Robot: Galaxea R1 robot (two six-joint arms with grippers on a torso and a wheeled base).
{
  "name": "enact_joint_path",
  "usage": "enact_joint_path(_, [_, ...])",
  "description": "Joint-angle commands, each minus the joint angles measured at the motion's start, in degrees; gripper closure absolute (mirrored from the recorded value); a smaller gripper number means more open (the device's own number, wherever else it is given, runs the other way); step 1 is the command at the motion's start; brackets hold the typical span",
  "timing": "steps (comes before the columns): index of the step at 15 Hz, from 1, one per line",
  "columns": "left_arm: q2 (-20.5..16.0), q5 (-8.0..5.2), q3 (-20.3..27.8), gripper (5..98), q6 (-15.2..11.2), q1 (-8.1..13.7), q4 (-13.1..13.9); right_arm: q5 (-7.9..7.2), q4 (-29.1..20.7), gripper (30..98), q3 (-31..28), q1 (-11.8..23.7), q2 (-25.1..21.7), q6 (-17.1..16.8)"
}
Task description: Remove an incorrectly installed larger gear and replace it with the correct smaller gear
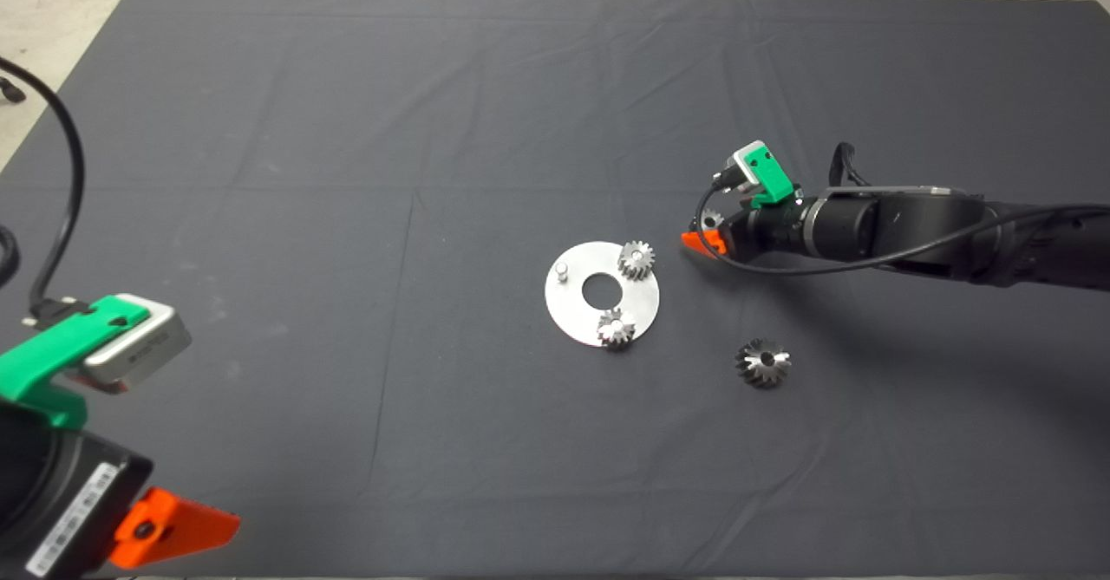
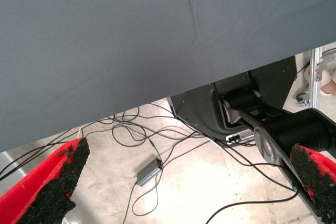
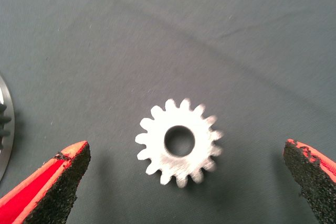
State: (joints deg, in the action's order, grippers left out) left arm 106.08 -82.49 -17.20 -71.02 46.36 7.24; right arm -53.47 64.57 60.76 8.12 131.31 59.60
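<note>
The larger gear (image 1: 763,362), dark and flared, lies on the mat to the right of the round steel plate (image 1: 574,311). Two small gears (image 1: 636,259) (image 1: 615,329) sit on pegs of the plate; a third peg (image 1: 562,270) is bare. My right gripper (image 1: 704,231) hovers just right of the plate, over a loose smaller gear (image 1: 712,218) that its wrist partly hides. In the right wrist view this smaller gear (image 3: 179,141) lies flat on the mat between the wide-open fingers (image 3: 58,182), untouched. My left gripper (image 1: 173,528) is parked at the lower left, open and empty.
The plate's rim (image 3: 3,129) shows at the edge of the right wrist view. The left wrist view shows the mat's edge (image 2: 157,51), floor cables (image 2: 147,171) and the robot's base beyond it.
</note>
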Motion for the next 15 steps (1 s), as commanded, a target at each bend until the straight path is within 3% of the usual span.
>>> enact_joint_path(1, [0.1,-0.3,0.7,5.4,0.0,0.5,0.9,0.84,2.1,30.9,1.0,-0.2,0.4,0.1])
enact_joint_path(6, [0.1,-0.3,0.6,5.4,0.0,0.5,0.9,1.61,2.7,32.1,1.8,-0.7,0.5,0.1])
enact_joint_path(10, [0.1,-0.33,0.6,5.4,0.0,0.5,0.9,5.08,2.8,33.8,5.2,-0.7,1.2,0.2])
enact_joint_path(11, [0.0,-0.38,0.7,5.4,-0.1,0.5,0.9,5.9,2.8,37.4,5.6,-0.7,1.2,0.3])
enact_joint_path(13, [0.0,-0.39,0.7,5.4,-0.1,0.5,0.9,6.45,3.0,38.4,5.8,-0.7,1.8,0.1])
enact_joint_path(15, [0.0,-0.39,0.7,5.4,-0.1,0.5,0.9,6.43,3.5,43.7,6.2,-0.7,2.2,0.2])
